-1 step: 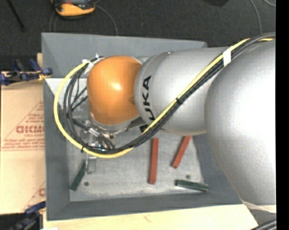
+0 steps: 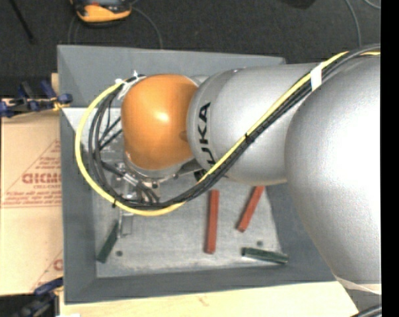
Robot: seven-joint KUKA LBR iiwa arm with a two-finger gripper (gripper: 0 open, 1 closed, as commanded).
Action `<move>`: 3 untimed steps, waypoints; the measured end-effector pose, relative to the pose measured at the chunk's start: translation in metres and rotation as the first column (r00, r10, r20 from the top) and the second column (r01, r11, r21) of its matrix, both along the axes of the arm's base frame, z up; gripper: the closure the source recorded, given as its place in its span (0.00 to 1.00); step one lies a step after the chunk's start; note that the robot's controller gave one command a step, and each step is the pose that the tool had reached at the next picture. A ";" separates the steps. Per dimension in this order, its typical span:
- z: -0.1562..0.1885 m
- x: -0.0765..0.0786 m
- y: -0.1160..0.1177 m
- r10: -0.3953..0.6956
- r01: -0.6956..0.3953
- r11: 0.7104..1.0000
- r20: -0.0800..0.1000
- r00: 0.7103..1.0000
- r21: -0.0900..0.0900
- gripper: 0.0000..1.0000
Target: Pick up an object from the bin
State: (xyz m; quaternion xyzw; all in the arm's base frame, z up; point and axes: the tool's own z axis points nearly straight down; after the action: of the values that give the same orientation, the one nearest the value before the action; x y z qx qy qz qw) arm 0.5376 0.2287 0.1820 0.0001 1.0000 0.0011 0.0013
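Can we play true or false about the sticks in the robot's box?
1. Two red sticks lie in the bin. True.
2. The red sticks cross each other. False: they lie apart, side by side.
3. The hand is over the red sticks. False: it is at the bin's left side, right beside a dark green stick.
4. Another dark green stick lies near the bin's lower right corner. True.
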 end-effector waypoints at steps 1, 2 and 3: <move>-0.034 0.000 0.003 0.166 -0.166 0.986 0.009 0.986 0.000 0.00; -0.066 -0.002 0.007 0.519 -0.519 0.855 0.001 0.855 -0.003 0.00; -0.033 -0.010 0.007 0.547 -0.547 0.837 0.004 0.837 -0.003 0.00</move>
State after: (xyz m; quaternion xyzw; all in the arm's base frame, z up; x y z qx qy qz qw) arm 0.5276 0.2358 0.1490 -0.2855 0.9584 0.0003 0.0032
